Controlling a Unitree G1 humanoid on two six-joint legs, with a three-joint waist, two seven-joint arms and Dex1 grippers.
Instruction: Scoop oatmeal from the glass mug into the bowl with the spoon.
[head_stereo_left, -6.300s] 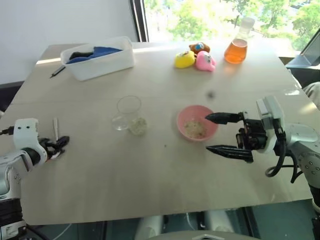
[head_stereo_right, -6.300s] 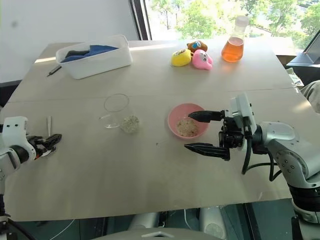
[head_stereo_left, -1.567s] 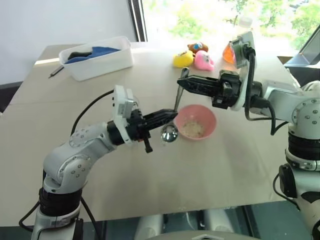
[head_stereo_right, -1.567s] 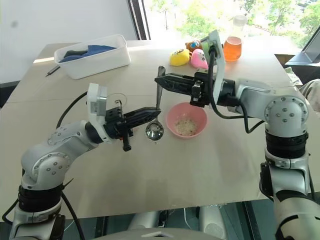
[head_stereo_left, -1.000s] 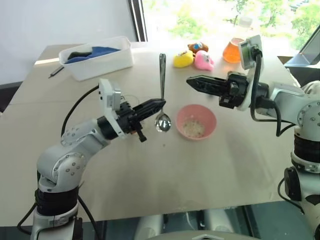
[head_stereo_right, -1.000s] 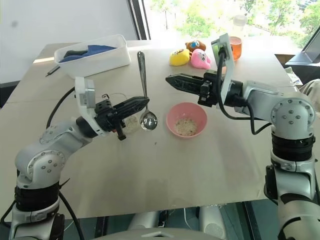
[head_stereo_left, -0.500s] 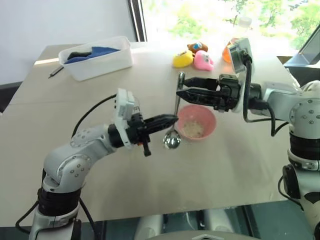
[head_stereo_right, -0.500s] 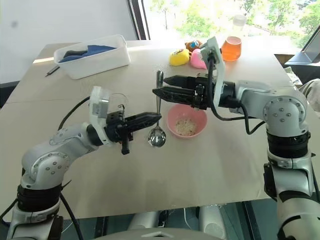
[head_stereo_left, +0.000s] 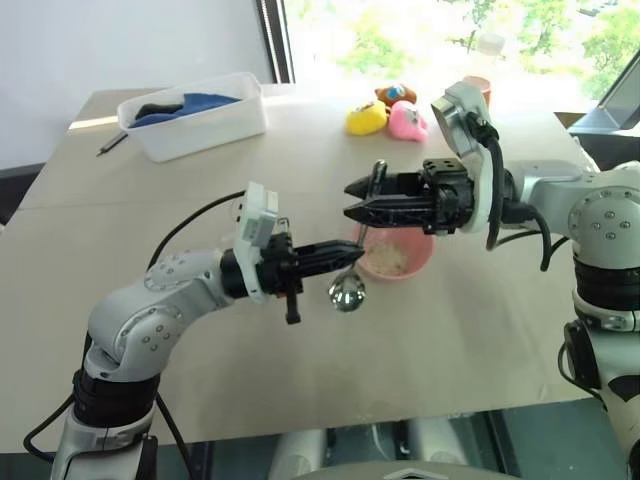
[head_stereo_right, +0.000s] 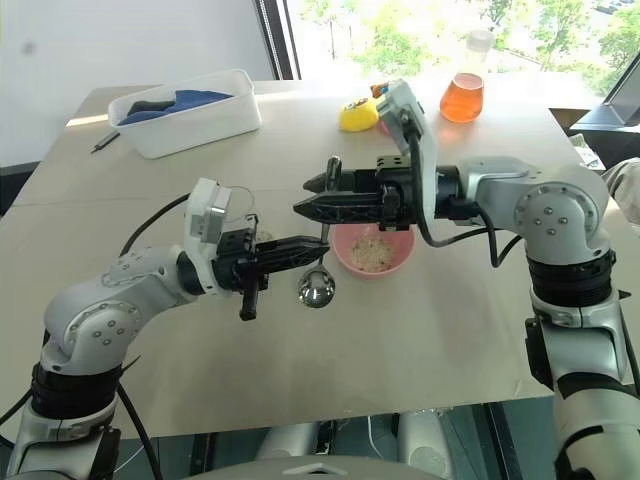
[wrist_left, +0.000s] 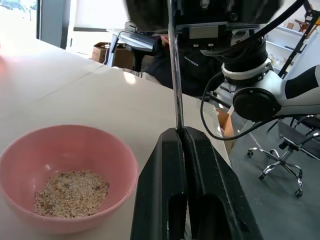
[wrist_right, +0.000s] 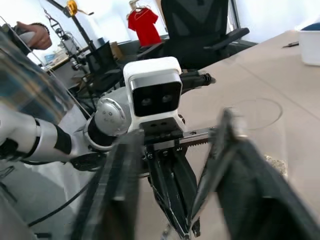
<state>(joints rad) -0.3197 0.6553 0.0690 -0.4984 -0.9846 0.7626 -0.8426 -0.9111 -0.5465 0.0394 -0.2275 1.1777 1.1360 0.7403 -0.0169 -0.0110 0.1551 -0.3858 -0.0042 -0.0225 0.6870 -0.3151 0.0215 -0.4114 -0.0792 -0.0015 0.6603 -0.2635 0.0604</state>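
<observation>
Plainly found the left gripper (head_stereo_left: 345, 254) clenched on the spoon (head_stereo_left: 347, 292), low on the handle, just above the head. Saw that spoon held roughly upright above the table (head_stereo_left: 200, 350), head down and shiny, handle rising past the right gripper (head_stereo_left: 347, 200). Noted the right gripper's two black fingers (head_stereo_left: 385, 184) parted, reaching level toward the left arm, with the upper handle crossing at them; could not tell whether either finger touched the metal. Placed the pink bowl (wrist_left: 125, 165) on the table just behind and beside the spoon head, partly hidden under the right gripper from the head views. Made out a low heap of oatmeal (wrist_left: 70, 192) in the bowl's bottom. Spotted the glass mug (wrist_right: 265, 135) standing on the table behind the left wrist, with a few pale flakes low inside it. Counted, farther back, a white tub (head_stereo_left: 195, 115) with blue and dark items inside, a pen (head_stereo_left: 115, 143) beside it, a yellow toy (head_stereo_left: 368, 119), a pink toy (head_stereo_left: 410, 120), and a flask of orange liquid (head_stereo_right: 465, 95) near the window.
</observation>
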